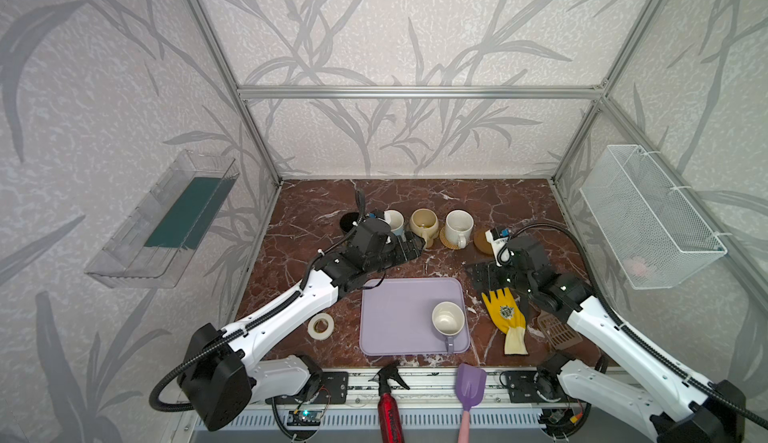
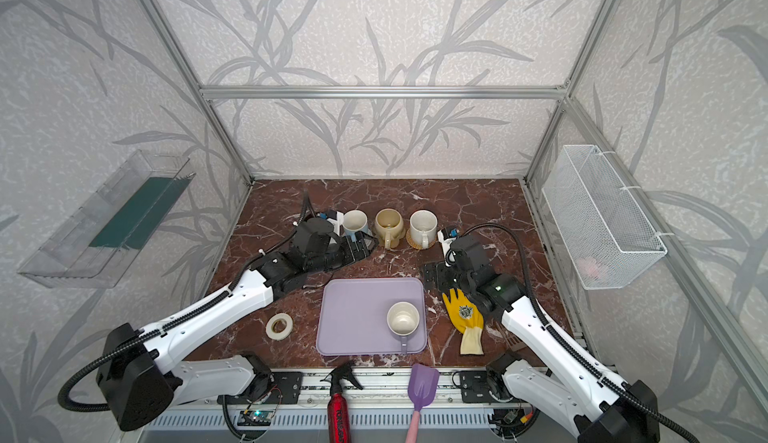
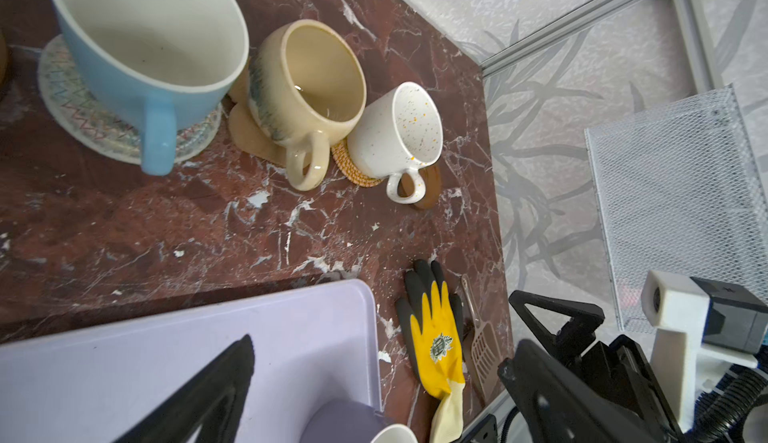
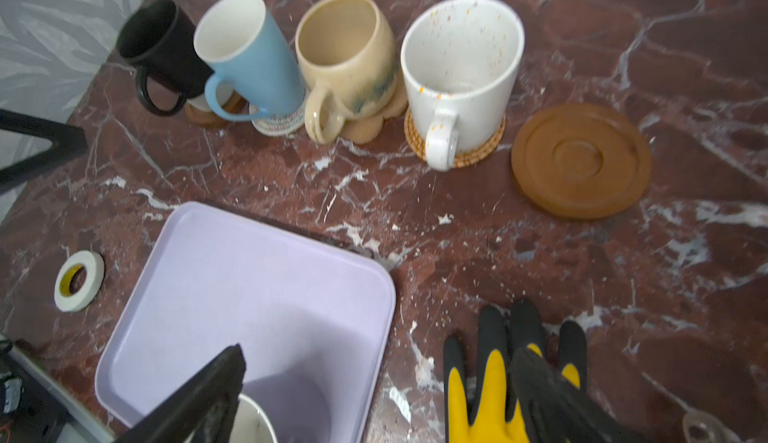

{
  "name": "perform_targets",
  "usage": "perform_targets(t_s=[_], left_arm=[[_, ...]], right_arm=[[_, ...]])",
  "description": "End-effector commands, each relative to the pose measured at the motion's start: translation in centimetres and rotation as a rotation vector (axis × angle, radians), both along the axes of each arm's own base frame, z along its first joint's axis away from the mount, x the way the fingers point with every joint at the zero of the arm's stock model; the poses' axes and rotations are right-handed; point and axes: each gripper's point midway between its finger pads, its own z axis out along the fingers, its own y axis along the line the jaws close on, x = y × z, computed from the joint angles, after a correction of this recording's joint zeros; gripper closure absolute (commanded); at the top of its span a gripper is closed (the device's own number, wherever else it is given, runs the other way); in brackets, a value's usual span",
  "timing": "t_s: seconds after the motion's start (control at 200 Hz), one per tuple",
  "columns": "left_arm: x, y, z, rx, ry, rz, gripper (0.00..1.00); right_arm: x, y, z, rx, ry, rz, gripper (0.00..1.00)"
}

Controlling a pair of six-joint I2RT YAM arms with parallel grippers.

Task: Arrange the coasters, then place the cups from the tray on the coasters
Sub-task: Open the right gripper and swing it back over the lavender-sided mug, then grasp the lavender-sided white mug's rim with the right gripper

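Along the back stand the black cup (image 4: 158,41), the light blue cup (image 4: 249,54), the beige cup (image 4: 349,58) and the white speckled cup (image 4: 461,75), each on a coaster. To their right an amber-brown coaster (image 4: 582,158) lies bare. The lavender-grey cup (image 1: 448,320) stands upright on the lavender tray (image 1: 395,316), near its right edge. My left gripper (image 1: 415,247) hangs open in front of the blue and beige cups, holding nothing. Open and empty too, my right gripper (image 1: 482,278) hovers off the tray's far right corner, above the glove's fingers.
A white tape roll (image 1: 321,325) lies left of the tray. A yellow glove (image 1: 505,312) and a brown perforated scoop (image 1: 557,330) lie to its right. A red spray bottle (image 1: 388,403) and purple scoop (image 1: 469,382) rest at the front rail. A wire basket (image 1: 648,216) hangs on the right wall.
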Motion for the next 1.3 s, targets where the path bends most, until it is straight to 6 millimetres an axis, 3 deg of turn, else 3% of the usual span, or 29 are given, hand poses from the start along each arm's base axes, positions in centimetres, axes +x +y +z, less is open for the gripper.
perform_targets(t_s=[0.0,0.3,0.54,0.81,0.975,1.17,1.295], left_arm=[[-1.6,0.6,-1.1,0.039,0.052,-0.048,0.01],[-3.9,-1.3,-2.8,-0.041,0.117,-0.125,0.01],[-5.5,-0.5,-4.7,0.024,0.159,-0.122,0.01],[-6.4,1.0,-5.1,0.042,0.156,-0.090,0.01],[-7.0,1.1,-5.4,0.013,0.172,-0.090,0.01],[-7.8,1.8,-5.6,0.005,0.175,-0.082,0.01],[-8.1,2.9,-5.8,0.037,0.170,-0.059,0.01]], right_arm=[[-3.6,0.3,-2.7,-0.047,0.118,0.066,0.01],[-8.8,3.2,-5.1,-0.144,0.133,0.198,0.01],[-11.7,4.7,-6.3,-0.212,0.137,0.249,0.01],[-13.6,5.8,-7.2,-0.224,0.122,0.265,0.01],[-13.7,6.0,-8.5,-0.273,0.130,0.244,0.00],[-14.0,7.1,-9.8,-0.298,0.145,0.245,0.07],[-14.1,7.4,-10.3,-0.324,0.144,0.240,0.23]])
